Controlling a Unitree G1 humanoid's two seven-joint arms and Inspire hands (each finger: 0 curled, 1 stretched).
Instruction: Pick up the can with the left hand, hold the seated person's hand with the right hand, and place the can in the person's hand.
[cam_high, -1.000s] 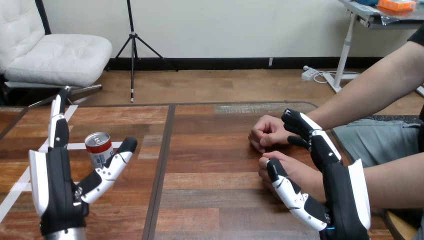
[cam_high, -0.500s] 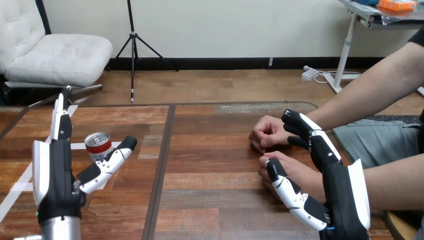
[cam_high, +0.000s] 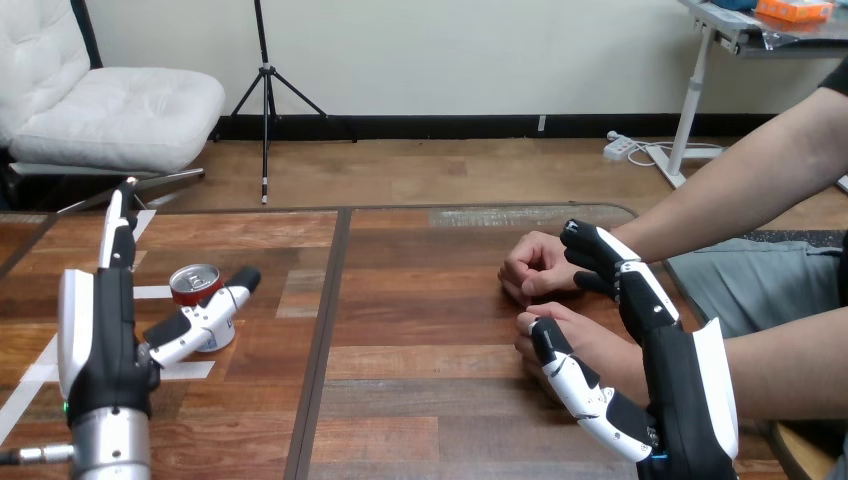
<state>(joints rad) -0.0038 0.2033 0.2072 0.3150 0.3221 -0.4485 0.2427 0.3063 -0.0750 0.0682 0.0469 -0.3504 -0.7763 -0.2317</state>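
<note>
Currently the left hand (cam_high: 100, 350) is bracketing the can (cam_high: 196, 284), fingers straight and thumb spread wide, with the can standing upright on the table (cam_high: 420, 300) between them. The right hand (cam_high: 680, 390) is flanking the person's nearer hand (cam_high: 595, 338), thumb touching it, fingers spread.

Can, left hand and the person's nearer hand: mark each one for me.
can (cam_high: 195, 279): head view, on its silver top.
left hand (cam_high: 104, 340): head view, on its black middle part.
person's nearer hand (cam_high: 592, 336): head view, on its back.
</note>
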